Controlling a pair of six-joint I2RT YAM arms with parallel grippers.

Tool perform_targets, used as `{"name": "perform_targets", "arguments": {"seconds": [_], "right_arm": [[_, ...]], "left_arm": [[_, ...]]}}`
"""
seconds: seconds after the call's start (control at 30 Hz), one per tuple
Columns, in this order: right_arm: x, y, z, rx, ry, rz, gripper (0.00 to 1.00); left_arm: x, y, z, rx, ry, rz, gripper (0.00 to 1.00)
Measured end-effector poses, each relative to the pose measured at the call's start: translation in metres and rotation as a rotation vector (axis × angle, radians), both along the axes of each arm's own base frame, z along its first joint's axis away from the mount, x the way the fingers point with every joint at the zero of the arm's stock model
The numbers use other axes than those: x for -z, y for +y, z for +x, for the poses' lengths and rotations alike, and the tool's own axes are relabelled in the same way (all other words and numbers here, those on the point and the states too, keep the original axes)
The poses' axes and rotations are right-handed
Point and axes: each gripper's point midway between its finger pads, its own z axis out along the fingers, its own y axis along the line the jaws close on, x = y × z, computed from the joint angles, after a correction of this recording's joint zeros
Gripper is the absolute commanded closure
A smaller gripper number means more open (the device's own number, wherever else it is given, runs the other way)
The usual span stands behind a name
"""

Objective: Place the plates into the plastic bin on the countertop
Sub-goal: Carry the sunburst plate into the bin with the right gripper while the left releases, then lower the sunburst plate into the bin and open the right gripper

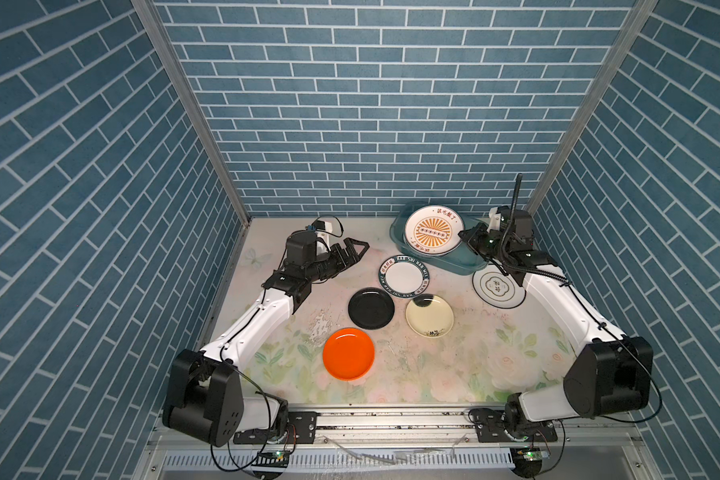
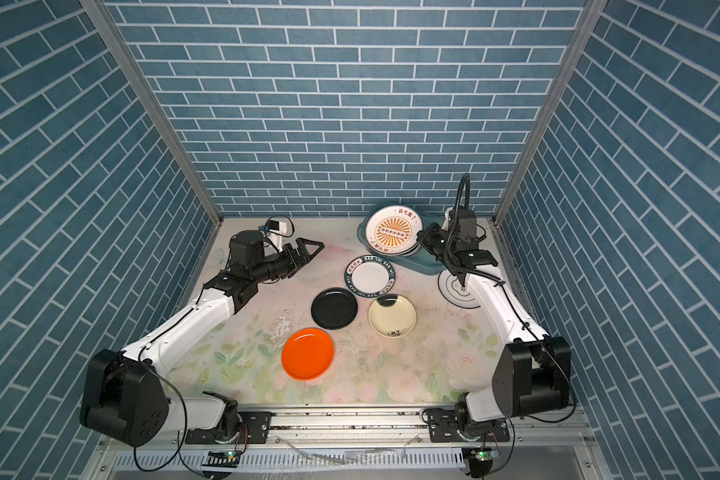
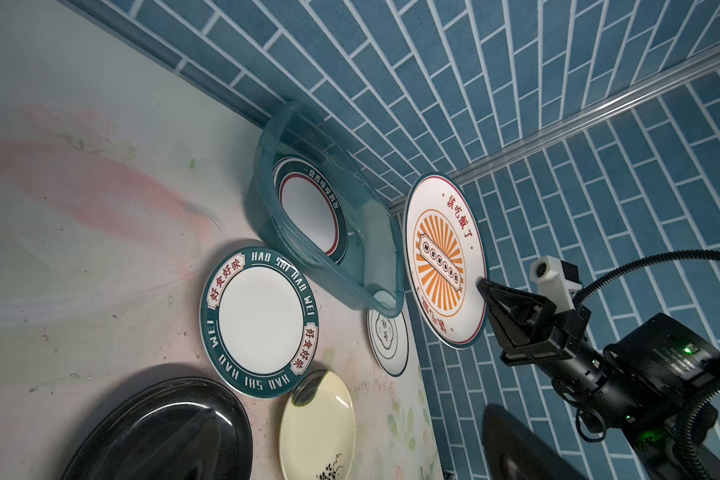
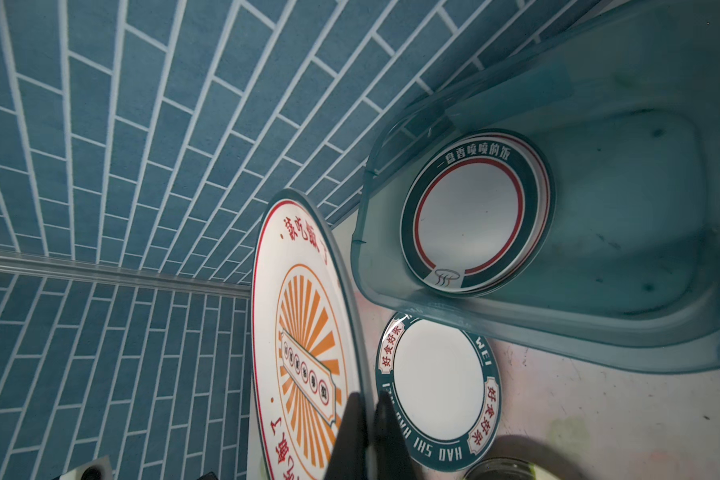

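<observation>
- Plates are spread for you over three spots: one in the air, some in the bin (image 1: 458, 268) (image 2: 420, 266) (image 3: 267, 174) (image 4: 599, 324), and five flat on the bench (image 1: 454, 365) (image 2: 412, 365) (image 3: 80, 208) (image 4: 599, 415).
- Your right fingers (image 1: 462, 235) (image 2: 421, 237) (image 3: 495, 297) (image 4: 350, 428) are pinching the rim of the sunburst plate (image 1: 433, 230) (image 2: 393, 230) (image 3: 443, 257) (image 4: 304, 332). The right wrist view shows one finger on each face.
- That plate hangs tilted over the far end of the bin, printed face up. You cannot tell whether its edge touches the bin.
- The bin sits at a slant at the far right of the bench, near the back wall (image 1: 350, 124).
- A red-ringed plate (image 3: 308, 208) (image 4: 470, 212) lies flat on the bin's floor. More rims show under it, too few to count.
- The lettered plate (image 1: 404, 276) (image 2: 370, 276) (image 3: 260, 318) (image 4: 437, 390) lies just beside the bin.
- The black plate (image 1: 371, 308) (image 2: 334, 308) (image 3: 163, 432) and the cream plate (image 1: 429, 316) (image 2: 391, 315) (image 3: 316, 428) sit side by side just in front of the lettered plate.
- The orange plate (image 1: 348, 353) (image 2: 307, 353) lies nearest the front, apart from the rest.
- A thin-lined white plate (image 1: 495, 286) (image 2: 454, 291) (image 3: 387, 336) lies by the bin's near end, partly hidden under your right arm (image 1: 558, 303) (image 2: 504, 307).
- Your left fingers (image 1: 358, 243) (image 2: 310, 242) are spread wide with nothing between them. They are over the bench, a little left of its middle.
</observation>
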Motion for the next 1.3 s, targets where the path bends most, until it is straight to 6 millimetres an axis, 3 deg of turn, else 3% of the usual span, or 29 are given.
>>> {"name": "perform_targets", "arguments": {"seconds": [0.17, 0.33, 0.47, 0.7, 1.3], "right_arm": [[0.017, -0.017, 0.028, 0.024, 0.027, -0.012, 1.0], [0.048, -0.028, 0.059, 0.036, 0.068, -0.001, 1.0], [0.063, -0.025, 0.079, 0.029, 0.088, 0.001, 1.0], [0.072, -0.016, 0.116, -0.008, 0.074, 0.008, 1.0], [0.123, -0.013, 0.125, -0.019, 0.161, 0.007, 1.0]], "left_arm": [[-0.006, 0.003, 0.004, -0.014, -0.005, -0.004, 0.0], [-0.014, 0.003, 0.005, -0.012, -0.011, -0.005, 0.0], [-0.013, 0.005, 0.002, -0.014, -0.003, 0.011, 0.0], [-0.027, 0.012, -0.007, -0.027, -0.036, 0.029, 0.0], [-0.017, 0.017, -0.007, -0.044, -0.017, 0.067, 0.0]]}}
